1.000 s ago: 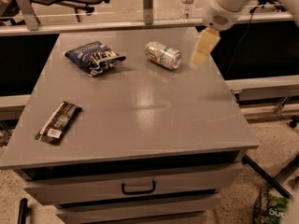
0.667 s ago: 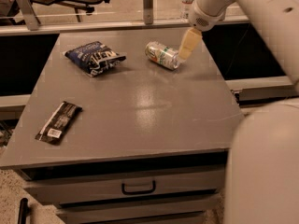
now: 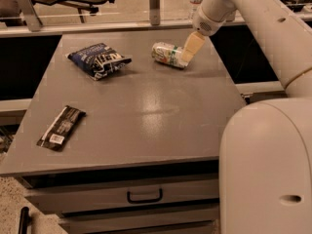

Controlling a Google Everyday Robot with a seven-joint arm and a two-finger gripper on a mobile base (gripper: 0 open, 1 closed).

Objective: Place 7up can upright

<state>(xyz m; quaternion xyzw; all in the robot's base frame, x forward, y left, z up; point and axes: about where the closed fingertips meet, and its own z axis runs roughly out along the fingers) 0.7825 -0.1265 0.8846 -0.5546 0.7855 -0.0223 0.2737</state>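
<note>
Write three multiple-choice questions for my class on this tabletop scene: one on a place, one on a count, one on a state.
1. Where is the end effector?
A) at the right end of the 7up can
B) low by the floor
C) out of view

2. How many packets lie on the table besides the can?
A) one
B) two
C) four

3. The can is:
A) standing upright
B) lying on its side
C) lifted in the air

Answers:
1 A: it is by the can's right end, at the far right of the table.
2 B: a blue snack bag and a dark bar wrapper.
3 B: its long side rests on the tabletop.
</note>
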